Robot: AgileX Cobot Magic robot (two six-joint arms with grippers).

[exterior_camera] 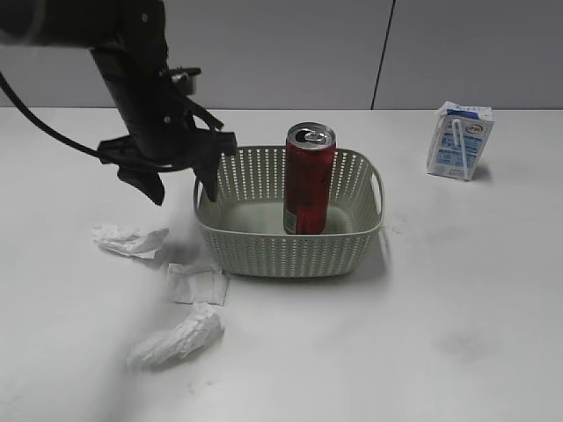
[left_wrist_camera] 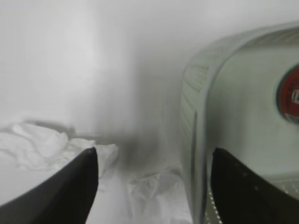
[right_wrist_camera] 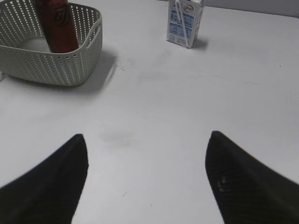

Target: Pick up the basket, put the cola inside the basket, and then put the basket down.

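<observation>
The pale green basket (exterior_camera: 290, 255) stands on the white table. The red cola can (exterior_camera: 308, 185) stands upright inside it, right of middle. My left gripper (exterior_camera: 183, 189) is open at the basket's left end, one finger outside the wall and one just inside the rim. In the left wrist view the gripper (left_wrist_camera: 154, 161) straddles the basket wall (left_wrist_camera: 194, 121), and the cola's lower side shows at the right edge. My right gripper (right_wrist_camera: 147, 149) is open and empty over bare table, well away from the basket (right_wrist_camera: 51, 65) and the cola (right_wrist_camera: 58, 28).
A blue-and-white drink carton (exterior_camera: 459, 141) stands at the back right and also shows in the right wrist view (right_wrist_camera: 183, 23). Crumpled tissues lie left of the basket (exterior_camera: 130, 239), at its front-left corner (exterior_camera: 198, 283) and further forward (exterior_camera: 180, 338). Tissue lies under the left gripper (left_wrist_camera: 42, 144).
</observation>
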